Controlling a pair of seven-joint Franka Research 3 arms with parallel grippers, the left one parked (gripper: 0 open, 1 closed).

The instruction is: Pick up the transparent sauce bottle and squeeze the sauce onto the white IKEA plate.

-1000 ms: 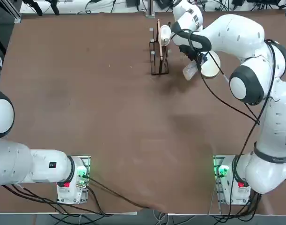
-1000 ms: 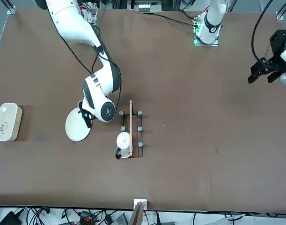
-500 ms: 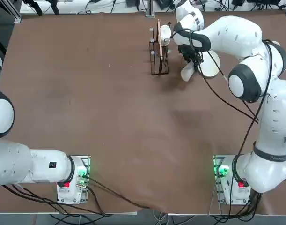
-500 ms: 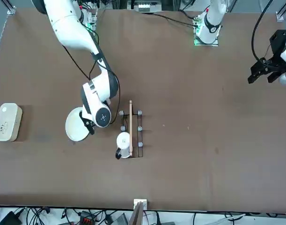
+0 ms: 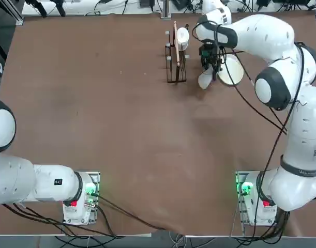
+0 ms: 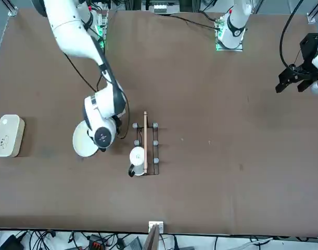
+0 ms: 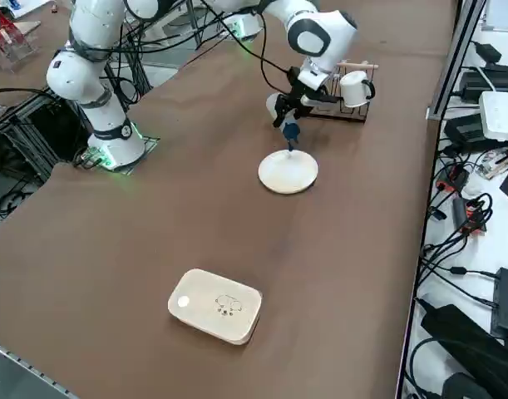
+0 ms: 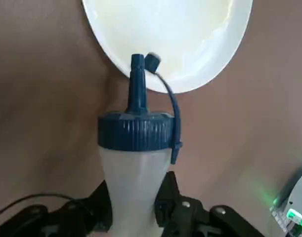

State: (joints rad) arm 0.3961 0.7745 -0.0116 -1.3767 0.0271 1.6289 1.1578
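My right gripper (image 8: pixel 133 207) is shut on the transparent sauce bottle (image 8: pixel 133 173), one finger (image 8: pixel 104 205) on each side of its clear body. The bottle is tipped over, and its dark blue nozzle (image 8: pixel 136 81) points down at the near rim of the white IKEA plate (image 8: pixel 180 39). The small cap hangs loose on its strap beside the nozzle. From overhead, the bottle (image 5: pixel 205 78) is held just left of the plate (image 5: pixel 232 70), between it and the rack. In the side view the bottle (image 7: pixel 277 106) hangs above the plate (image 7: pixel 288 171), held off the table.
A dark wire rack (image 5: pixel 176 51) with a wooden bar and a white mug (image 7: pixel 353 87) stands close beside the gripper. A white rounded box (image 7: pixel 216 305) lies further along the table, beyond the plate from the rack. The table's far edge is near.
The right wrist has swung round toward the table's far edge above the plate, turning the held bottle with it. The grip has stayed shut on the bottle.
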